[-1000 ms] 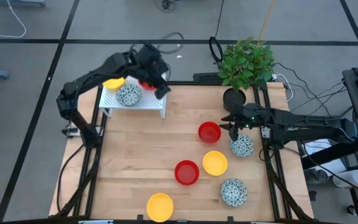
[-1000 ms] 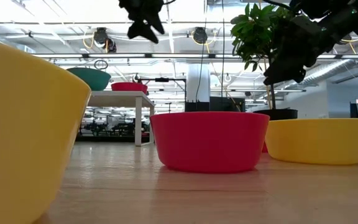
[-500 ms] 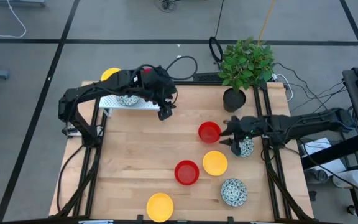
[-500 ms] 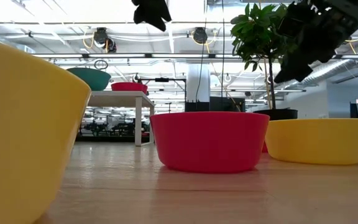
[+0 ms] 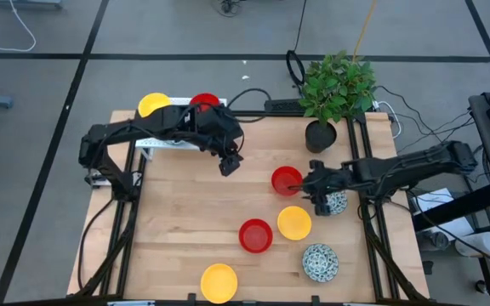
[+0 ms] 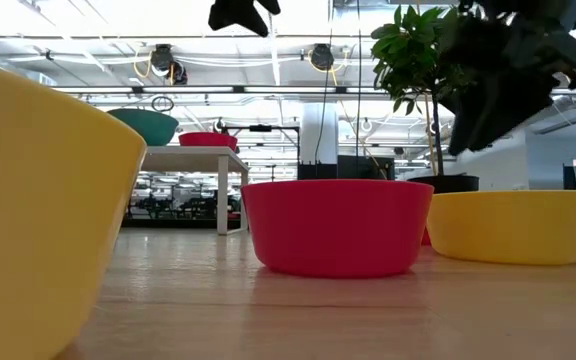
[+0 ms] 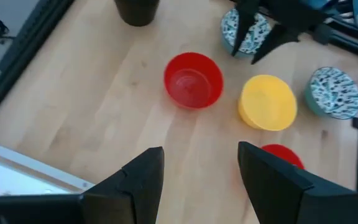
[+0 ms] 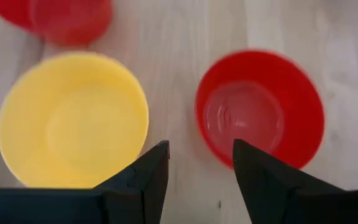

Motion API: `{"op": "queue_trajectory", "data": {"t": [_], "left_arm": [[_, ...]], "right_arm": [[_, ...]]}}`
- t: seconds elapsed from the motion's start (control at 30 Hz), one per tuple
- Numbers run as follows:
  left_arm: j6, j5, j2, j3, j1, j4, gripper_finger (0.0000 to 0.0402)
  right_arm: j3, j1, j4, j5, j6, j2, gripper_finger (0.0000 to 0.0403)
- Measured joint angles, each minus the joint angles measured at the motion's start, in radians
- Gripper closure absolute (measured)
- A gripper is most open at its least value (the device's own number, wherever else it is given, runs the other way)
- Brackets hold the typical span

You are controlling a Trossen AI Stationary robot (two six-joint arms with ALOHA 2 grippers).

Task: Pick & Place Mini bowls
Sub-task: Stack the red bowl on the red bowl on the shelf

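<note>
Wooden table [image 5: 185, 212] fills the centre of the high view. A potted plant [image 5: 337, 89] stands at its upper right edge, just above the right arm. A white rack [image 5: 164, 141] sits at the upper left corner, mostly hidden under the left arm. Cables trail on the floor beyond the top edge.

Left gripper [image 5: 229, 161] hangs above bare wood, right of the rack and upper left of the red bowl [image 5: 287, 180]. Its fingers are spread and hold nothing; the left wrist view shows the wide gap. Right gripper [image 5: 321, 189] reaches in from the right and hangs between the red bowl and a speckled bowl [image 5: 335, 201], partly covering the speckled one. Its fingers [image 8: 135, 180] are also spread and empty in the right wrist view, above the wood between the red bowl and a yellow bowl [image 5: 294, 223].

Bowls on the table: red one mid-right, yellow just below it, a second red bowl [image 5: 255, 235] left of that yellow one, another yellow bowl [image 5: 219, 281] at bottom centre, a second speckled bowl [image 5: 320, 261] lower right. At the rack end, a yellow bowl [image 5: 154, 104] and a red bowl [image 5: 204, 102] show past the left arm. All are small, round, shallow, plain glossy or white with blue-grey speckles.

Low view: red bowl [image 6: 336, 227] centre, yellow to its right, big yellow rim at the left edge.
</note>
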Motion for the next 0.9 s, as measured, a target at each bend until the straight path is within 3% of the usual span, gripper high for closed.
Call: {"op": "queue_trajectory", "data": {"t": [0.33, 0.63, 0.9], "left_arm": [[-0.034, 0.0, 0.0, 0.0, -0.082, 0.001, 0.0192], [-0.037, -0.001, 0.0, 0.0, -0.092, 0.001, 0.0192], [-0.023, -0.001, 0.0, 0.0, -0.092, 0.001, 0.0192]], "right_arm": [[0.0, 0.0, -0.007, 0.022, -0.098, 0.108, 0.0238], [0.0, 0.0, 0.122, 0.132, -0.291, 0.237, 0.0238], [0.0, 0.0, 0.115, 0.124, -0.331, 0.334, 0.0241]]}}
